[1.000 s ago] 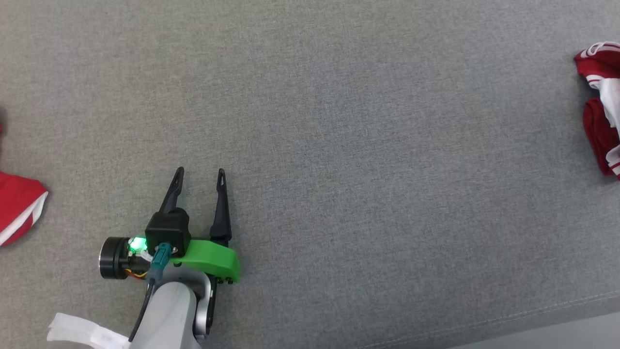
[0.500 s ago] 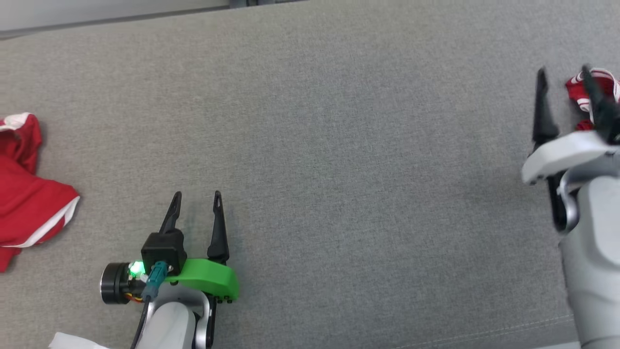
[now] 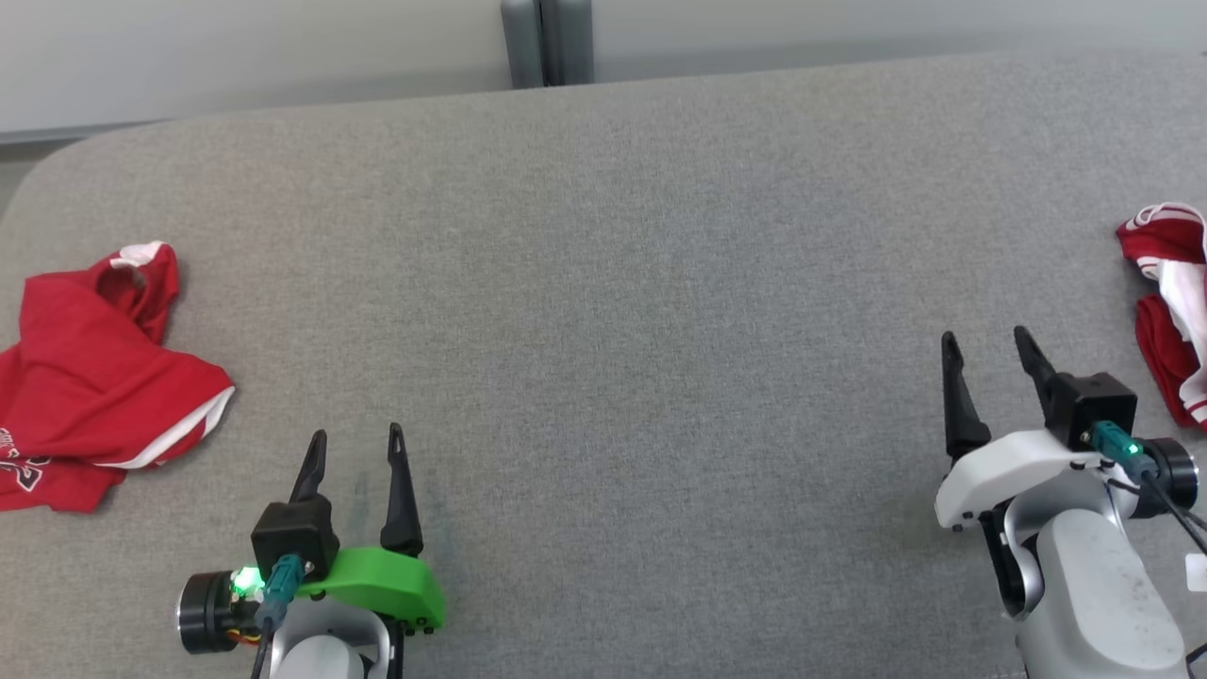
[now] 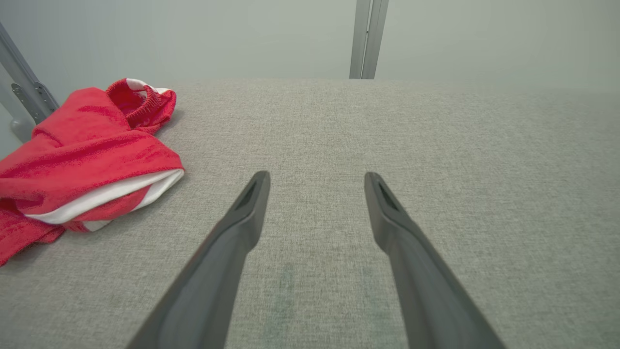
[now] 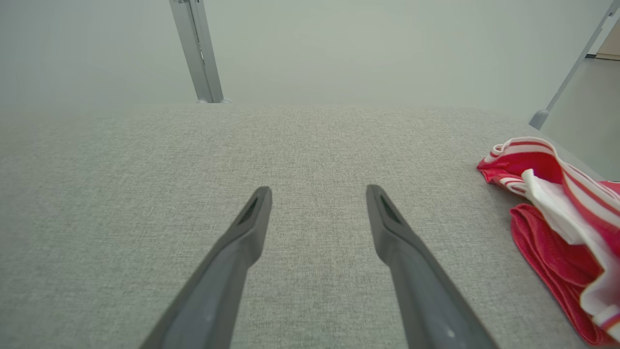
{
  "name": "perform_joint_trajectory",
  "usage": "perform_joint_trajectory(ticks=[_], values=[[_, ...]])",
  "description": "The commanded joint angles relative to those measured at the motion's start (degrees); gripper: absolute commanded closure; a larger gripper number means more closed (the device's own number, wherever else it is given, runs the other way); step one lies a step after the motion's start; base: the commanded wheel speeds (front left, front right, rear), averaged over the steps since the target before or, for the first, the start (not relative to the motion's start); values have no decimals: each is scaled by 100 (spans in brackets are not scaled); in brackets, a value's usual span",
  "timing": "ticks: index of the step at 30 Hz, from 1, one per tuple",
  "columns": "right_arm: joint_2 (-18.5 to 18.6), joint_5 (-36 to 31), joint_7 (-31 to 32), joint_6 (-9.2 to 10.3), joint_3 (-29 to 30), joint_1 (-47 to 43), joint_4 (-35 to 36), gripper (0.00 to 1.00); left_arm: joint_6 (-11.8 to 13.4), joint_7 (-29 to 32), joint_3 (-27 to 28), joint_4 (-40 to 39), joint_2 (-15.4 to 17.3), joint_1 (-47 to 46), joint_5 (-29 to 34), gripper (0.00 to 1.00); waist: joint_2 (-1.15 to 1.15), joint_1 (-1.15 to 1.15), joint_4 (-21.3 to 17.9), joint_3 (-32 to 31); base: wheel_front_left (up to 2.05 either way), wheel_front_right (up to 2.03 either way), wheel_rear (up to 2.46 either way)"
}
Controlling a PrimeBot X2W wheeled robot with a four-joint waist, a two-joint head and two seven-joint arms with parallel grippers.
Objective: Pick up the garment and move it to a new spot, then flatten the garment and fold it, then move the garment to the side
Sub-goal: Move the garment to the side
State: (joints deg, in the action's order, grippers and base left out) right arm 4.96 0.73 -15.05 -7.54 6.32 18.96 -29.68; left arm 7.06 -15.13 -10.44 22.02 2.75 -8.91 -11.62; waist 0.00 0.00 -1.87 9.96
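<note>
A crumpled red garment with white trim (image 3: 94,368) lies at the left end of the grey fabric surface (image 3: 613,283), and it also shows in the left wrist view (image 4: 87,145). Another bunched garment, red with white stripes (image 3: 1169,311), lies at the right edge and appears again as the striped garment (image 5: 557,213) in the right wrist view. My left gripper (image 3: 357,434) hovers open to the right of the red garment, apart from it. My right gripper (image 3: 984,336) is open and empty, left of the striped one. Both wrist views show spread fingers, on the left gripper (image 4: 316,175) and the right gripper (image 5: 318,189).
The surface's far edge runs across the top, with a grey upright post (image 3: 545,42) and a pale wall behind it. The left end of the surface is rounded. A slanted metal leg (image 5: 562,72) stands beyond the right end.
The head camera has tilted up, so the whole picture slid down and the far edge and more of both garments came into view. The right gripper has come into the picture. Both grippers stay open.
</note>
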Motion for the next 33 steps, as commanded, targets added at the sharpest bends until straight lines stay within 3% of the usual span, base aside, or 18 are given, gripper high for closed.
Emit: perform_joint_trajectory(ticks=[1, 13, 33], values=[[-29, -10, -16, 11, -19, -134, 46, 0, 12, 1, 56, 5, 29, 99, -72, 0, 0, 0, 48, -205, 0, 0, 0], [-189, 79, -16, 10, -224, -600, 309, 0, -37, 1, 309, 10, 29, 468, -68, 0, 0, 0, 71, -885, 0, 0, 0], [-200, 492, -16, 10, -651, -932, 472, 0, -97, 1, 538, -91, 29, 807, 4, 0, 0, 0, 12, -1225, 0, 0, 0]])
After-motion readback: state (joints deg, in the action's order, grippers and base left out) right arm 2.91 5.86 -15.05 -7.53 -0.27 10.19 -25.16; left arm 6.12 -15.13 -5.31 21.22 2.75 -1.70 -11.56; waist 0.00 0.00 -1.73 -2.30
